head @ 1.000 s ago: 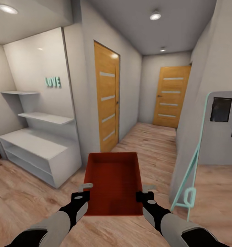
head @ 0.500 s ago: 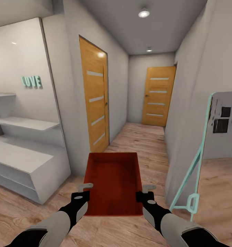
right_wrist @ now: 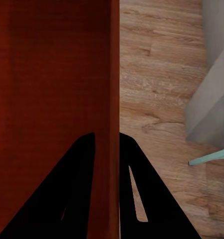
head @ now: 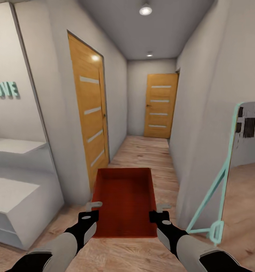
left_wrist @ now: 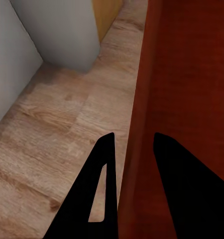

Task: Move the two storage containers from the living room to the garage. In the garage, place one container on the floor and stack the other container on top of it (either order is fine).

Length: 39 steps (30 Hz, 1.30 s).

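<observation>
A white shelf unit (head: 14, 204) stands at far left under teal letters (head: 4, 90). Next comes a near door (head: 90, 117) in the hallway's left wall. The left gripper (head: 92, 210) pinches the bin (head: 124, 200) by its left wall — one finger (left_wrist: 99, 189) outside, one inside. The bin is carried low in front, over the wood floor (head: 150, 151). The right gripper (head: 160, 211) clamps the right wall likewise. A far door (head: 160, 105) closes the hallway — a teal-framed board (head: 233, 158) leans at right.
</observation>
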### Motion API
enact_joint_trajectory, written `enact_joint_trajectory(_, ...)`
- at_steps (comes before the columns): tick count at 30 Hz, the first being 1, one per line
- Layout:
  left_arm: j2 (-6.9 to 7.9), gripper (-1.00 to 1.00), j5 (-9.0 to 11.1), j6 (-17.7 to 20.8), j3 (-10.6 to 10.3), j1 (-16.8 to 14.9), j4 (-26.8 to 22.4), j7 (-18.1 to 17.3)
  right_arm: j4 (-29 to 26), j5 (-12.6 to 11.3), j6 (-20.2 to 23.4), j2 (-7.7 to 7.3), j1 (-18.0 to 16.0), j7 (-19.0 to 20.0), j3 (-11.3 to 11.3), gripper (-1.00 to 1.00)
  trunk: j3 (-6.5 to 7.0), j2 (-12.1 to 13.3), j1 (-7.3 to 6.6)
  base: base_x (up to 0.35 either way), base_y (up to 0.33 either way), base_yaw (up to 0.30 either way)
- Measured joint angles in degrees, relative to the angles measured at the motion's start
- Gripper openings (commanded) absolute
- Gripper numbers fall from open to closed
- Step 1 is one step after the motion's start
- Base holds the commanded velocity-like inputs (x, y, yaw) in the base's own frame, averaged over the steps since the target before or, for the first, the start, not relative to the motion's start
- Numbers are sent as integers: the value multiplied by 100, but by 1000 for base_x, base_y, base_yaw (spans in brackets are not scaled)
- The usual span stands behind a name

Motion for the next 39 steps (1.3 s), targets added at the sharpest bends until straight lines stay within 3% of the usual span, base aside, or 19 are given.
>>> enact_joint_trajectory(9, -4, -100, -9, 7, 9, 1, -1, 3, 1, 0, 8, -4, 0, 8, -3, -100, 12, 0, 0, 306, 216, -211)
enact_joint_trajectory(26, -1, -100, -3, -27, -2, 1, -3, 0, 2, 4, -31, -1, -1, 0, 0, -100, 16, 0, 0, 304, 207, -21)
enact_joint_trajectory(39, -29, -100, -22, -40, 8, 2, -5, 33, 3, 2, -49, -29, -1, 41, -7, -100, 34, 1, 3, 44, 21, -142)
